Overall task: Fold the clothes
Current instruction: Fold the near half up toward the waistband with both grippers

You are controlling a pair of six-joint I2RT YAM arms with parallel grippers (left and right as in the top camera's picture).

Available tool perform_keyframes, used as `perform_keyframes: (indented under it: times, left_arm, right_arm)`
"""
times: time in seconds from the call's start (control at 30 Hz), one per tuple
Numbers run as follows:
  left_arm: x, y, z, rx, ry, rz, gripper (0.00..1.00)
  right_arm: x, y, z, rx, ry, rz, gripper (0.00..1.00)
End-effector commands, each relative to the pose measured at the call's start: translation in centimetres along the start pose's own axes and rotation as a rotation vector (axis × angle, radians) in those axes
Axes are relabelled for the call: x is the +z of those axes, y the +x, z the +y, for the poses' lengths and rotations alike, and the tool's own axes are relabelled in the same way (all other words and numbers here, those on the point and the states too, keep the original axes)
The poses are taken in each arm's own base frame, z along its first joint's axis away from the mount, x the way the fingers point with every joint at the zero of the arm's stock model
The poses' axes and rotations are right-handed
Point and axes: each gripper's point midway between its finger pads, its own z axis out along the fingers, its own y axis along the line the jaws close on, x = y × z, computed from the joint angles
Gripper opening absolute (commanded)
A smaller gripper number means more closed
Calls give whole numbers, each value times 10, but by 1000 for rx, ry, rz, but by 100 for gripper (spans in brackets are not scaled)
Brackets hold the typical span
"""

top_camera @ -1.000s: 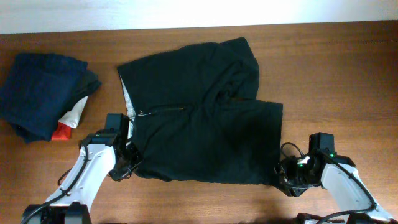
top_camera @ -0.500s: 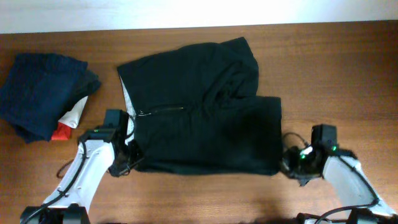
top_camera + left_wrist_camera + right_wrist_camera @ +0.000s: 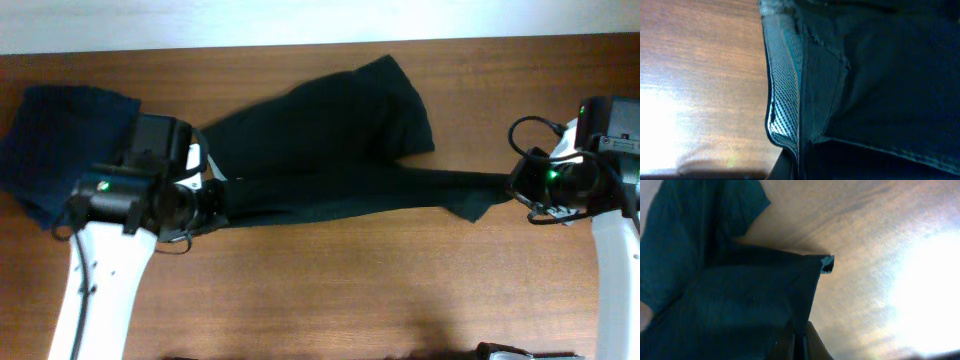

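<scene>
Hanging limp across mid-frame, clothes [image 3: 330, 140] seem soft, light; left gripper [image 3: 213, 196] and right gripper [image 3: 514, 186] pinch opposite edges, sound holds

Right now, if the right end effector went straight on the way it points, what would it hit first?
The black garment: the right end effector pinches its corner, and the cloth stretches ahead of it. What lies past it is hard to judge.
</scene>
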Motion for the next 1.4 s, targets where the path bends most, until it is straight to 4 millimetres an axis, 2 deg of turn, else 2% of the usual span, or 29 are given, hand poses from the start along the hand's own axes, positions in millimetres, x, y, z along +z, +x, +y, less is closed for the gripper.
perform_keyframes:
  times: [0.0, 0.13, 0.27, 0.33, 0.37, 0.47, 0.57, 0.77, 0.87, 1.07, 1.1, 1.17, 1.2, 1.23, 1.37]
  left_arm:
    - [-44, -5, 15, 20, -51, -159, 0]
    - [-51, -10, 17, 18, -62, -214, 0]
    - [-40, -31, 18, -20, -93, -234, 0]
    - [-30, -46, 26, -99, -148, -251, 0]
    - [-23, -56, 32, -155, -190, -266, 0]
    - [-1, -81, 28, -211, -194, -279, 0]
    - [29, -104, 24, -254, -196, -275, 0]
    - [74, -139, 34, -327, -230, -291, 0]
    - [96, -150, 45, -396, -244, -285, 0]
    - [128, -165, 63, -470, -254, -274, 1]
    - [131, -164, 65, -472, -260, -267, 2]
    - [136, -165, 68, -478, -265, -262, 40]
    - [137, -166, 72, -484, -269, -262, 66]
    - [136, -168, 76, -495, -273, -268, 85]
    - [132, -170, 102, -555, -284, -268, 98]
  right_arm:
    - [-24, -26, -23, -50, 146, -136, 4]
    - [-37, -54, -4, -134, 78, -257, 4]
    - [-32, -82, 30, -189, -70, -325, 4]
    - [-17, -92, 51, -231, -144, -312, 4]
    - [-2, -98, 62, -250, -159, -300, 4]
    - [33, -106, 87, -300, -181, -270, 4]
    - [78, -107, 118, -359, -205, -229, 4]
    - [144, -106, 162, -438, -248, -209, 4]
    - [161, -111, 190, -479, -297, -260, 4]
    - [165, -129, 230, -514, -386, -397, 4]
    - [165, -130, 234, -519, -396, -411, 15]
    - [166, -131, 241, -527, -411, -430, 94]
    - [168, -131, 240, -528, -409, -427, 99]
    - [169, -129, 238, -525, -403, -416, 99]
    - [183, -114, 220, -519, -344, -320, 99]
